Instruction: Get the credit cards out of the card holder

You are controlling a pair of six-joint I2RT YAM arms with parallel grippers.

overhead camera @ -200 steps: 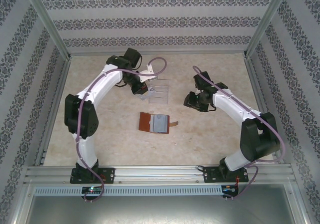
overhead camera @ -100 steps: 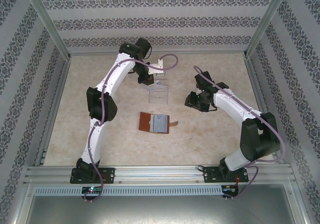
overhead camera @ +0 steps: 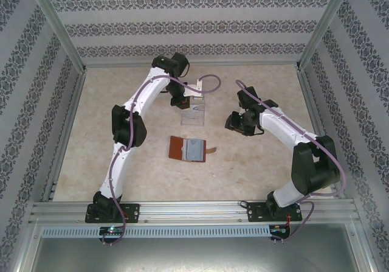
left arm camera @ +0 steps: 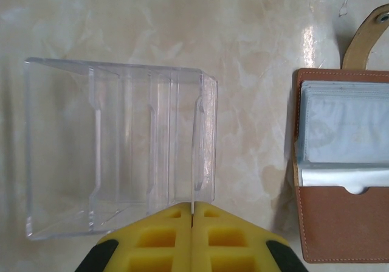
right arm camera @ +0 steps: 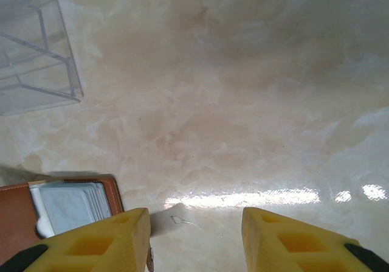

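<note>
1. The left tool (overhead camera: 184, 100) hangs at the far edge of a clear plastic tray (overhead camera: 194, 111). In the left wrist view its yellow fingers (left arm camera: 152, 238) are clenched flat together with nothing seen between them, their tips (left arm camera: 192, 210) over the tray's (left arm camera: 121, 150) rim. Whether they touch the tray cannot be told.
2. The tray stands on the marbled counter (overhead camera: 261, 168), divided into narrow slots by clear walls.
3. The card holder (overhead camera: 189, 149) lies open on the counter between the two arms, nearer the bases than the tray and apart from it. The left wrist view shows a strip of bare counter between the tray and the brown leather (left arm camera: 340, 229) – so the holder is clear of the left tool.
4. The credit cards (left arm camera: 346, 132) sit tucked in the holder's grey-blue pockets, a pale stack with edges showing. The strap tab (left arm camera: 364, 38) sticks out to the side.
5. The right tool (overhead camera: 236, 123) hovers right of the holder and apart from it, jaws released and grasping nothing (right arm camera: 194, 218). Bare counter shows between the fingers – the holder (right arm camera: 15, 202) and its cards (right arm camera: 70, 205) lie just outside one finger (right arm camera: 103, 238), the tray's corner (right arm camera: 36, 59) farther off.
</note>
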